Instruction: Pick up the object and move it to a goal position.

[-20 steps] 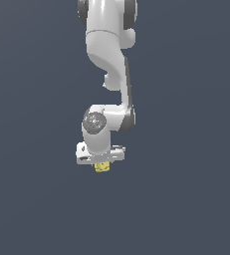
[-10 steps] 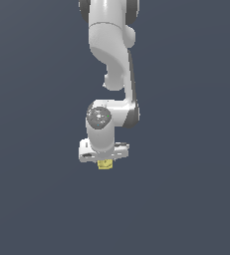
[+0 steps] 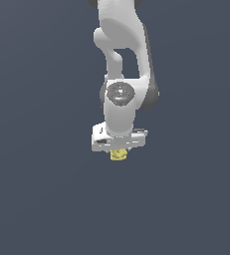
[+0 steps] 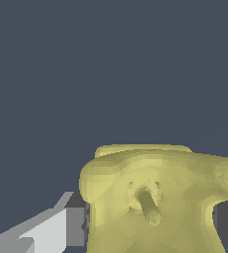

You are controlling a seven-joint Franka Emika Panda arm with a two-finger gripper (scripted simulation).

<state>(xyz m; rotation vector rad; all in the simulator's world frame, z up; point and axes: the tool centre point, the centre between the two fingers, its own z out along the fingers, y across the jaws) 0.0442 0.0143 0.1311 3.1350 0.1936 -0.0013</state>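
The object [image 3: 118,155] is a small yellow blocky lump that pokes out just under the white gripper [image 3: 118,149] in the exterior view. The gripper hangs from the arm, points down and is shut on the object. In the wrist view the yellow object [image 4: 155,197] fills the space between the two grey finger pads [image 4: 75,226], which press on its two sides. A small stub with a dark mark sits at its middle. The fingertips are hidden behind the hand in the exterior view.
The white arm [image 3: 120,60] comes down from the top of the exterior view. Plain dark grey ground [image 3: 37,199] lies all around.
The arm and gripper have moved to the exterior view's right and slightly upward, carrying the yellow object with them. The grip has not changed.
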